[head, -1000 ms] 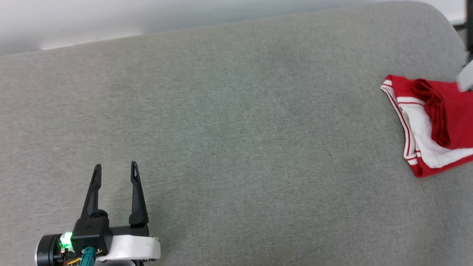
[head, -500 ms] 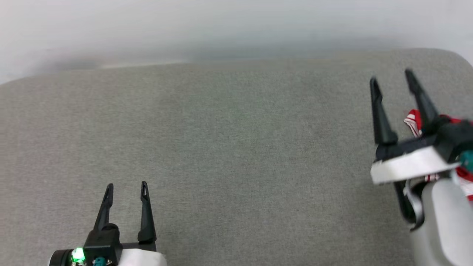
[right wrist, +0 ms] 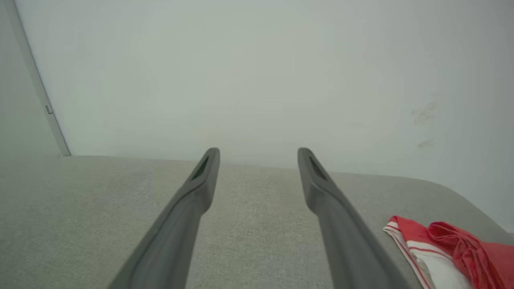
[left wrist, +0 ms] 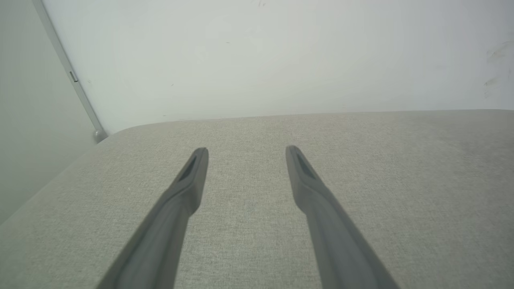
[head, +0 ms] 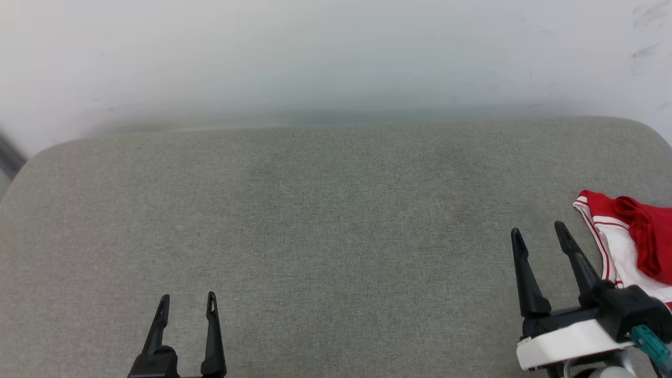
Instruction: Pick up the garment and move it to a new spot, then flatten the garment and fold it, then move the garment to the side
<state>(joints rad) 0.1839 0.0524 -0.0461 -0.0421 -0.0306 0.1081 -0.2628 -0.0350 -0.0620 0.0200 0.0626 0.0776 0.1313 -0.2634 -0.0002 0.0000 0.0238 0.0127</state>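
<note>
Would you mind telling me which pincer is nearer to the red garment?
Right. The right pincer stands open just left of the garment; the left pincer, also open, is far off to its left across the grey cushion.

Wide grey woven-fabric padded surface, flat and smooth, with rounded far corners; far edge meets pale wall. Red jersey-style garment with white sleeve and red-white striped trim lies folded directly on surface, near right edge, partly cut off at frame edge. Red cloth bunched over white part. Striped trim edge faces toward middle of surface.
</note>
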